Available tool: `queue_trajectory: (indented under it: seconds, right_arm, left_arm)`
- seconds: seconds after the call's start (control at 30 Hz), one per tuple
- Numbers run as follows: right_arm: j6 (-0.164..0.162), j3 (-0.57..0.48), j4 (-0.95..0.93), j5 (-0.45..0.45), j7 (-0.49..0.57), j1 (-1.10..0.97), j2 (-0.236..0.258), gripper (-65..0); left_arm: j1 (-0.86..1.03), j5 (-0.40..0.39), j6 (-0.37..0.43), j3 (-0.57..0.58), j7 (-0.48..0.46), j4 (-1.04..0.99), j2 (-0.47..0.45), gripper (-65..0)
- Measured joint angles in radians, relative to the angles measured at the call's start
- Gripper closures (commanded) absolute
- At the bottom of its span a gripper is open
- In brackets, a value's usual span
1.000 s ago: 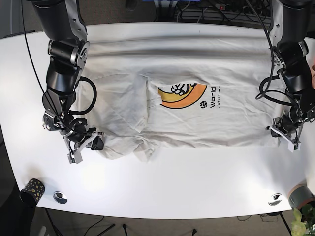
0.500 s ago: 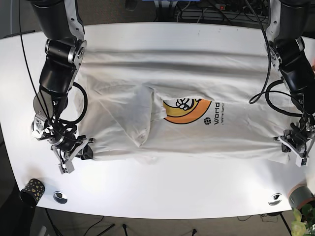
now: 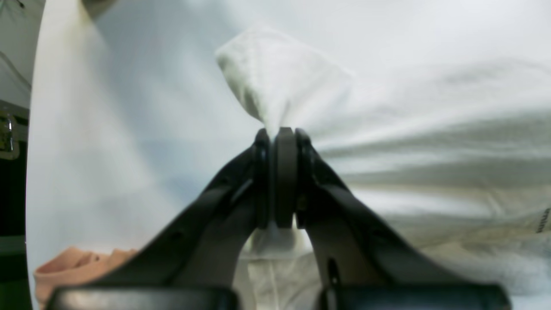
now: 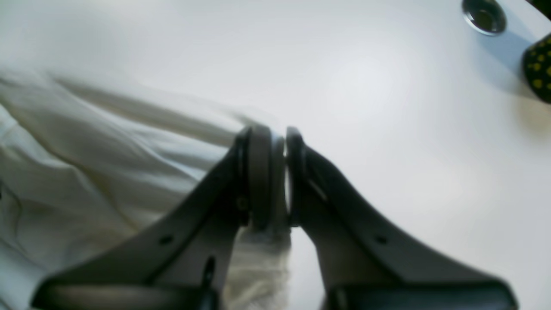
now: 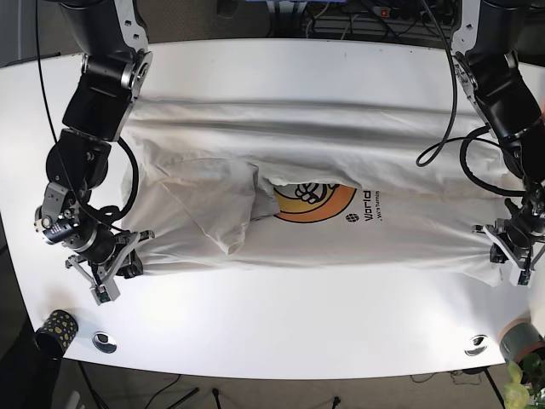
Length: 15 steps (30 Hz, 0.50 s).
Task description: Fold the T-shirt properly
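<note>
Both grippers were clamped on the T-shirt (image 5: 324, 213), which lay stretched across the white table (image 5: 298, 324): the left gripper (image 5: 513, 260) pinched its far left corner, the right gripper (image 5: 115, 274) its far right corner.

Soft, matt, creased cream cloth on T-shirt (image 5: 324, 170); smooth printed orange graphic (image 5: 319, 203). Glossy smooth white tabletop (image 5: 281, 315), faint glare. Matt dark plastic on left pincer (image 3: 280, 137) and right pincer (image 4: 273, 133). Shiny metal grommet (image 5: 104, 342).
</note>
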Motion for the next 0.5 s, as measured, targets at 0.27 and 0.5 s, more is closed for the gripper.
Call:
queue_trajectory:
  seconds: [0.27, 0.5]
  right_arm:
    - [0.0, 0.04, 0.253, 0.007, -0.132, -0.109, -0.013, -1.9]
    - [-0.005, 0.083, 0.44, -0.009, -0.255, -0.228, -0.038, -1.4]
  left_arm:
    - [0.101, 0.007, 0.002, -0.069, 0.003, 0.065, -0.004, 0.0]
    - [0.176, 0.008, -0.034, -0.105, 0.002, 0.102, -0.004, 0.0]
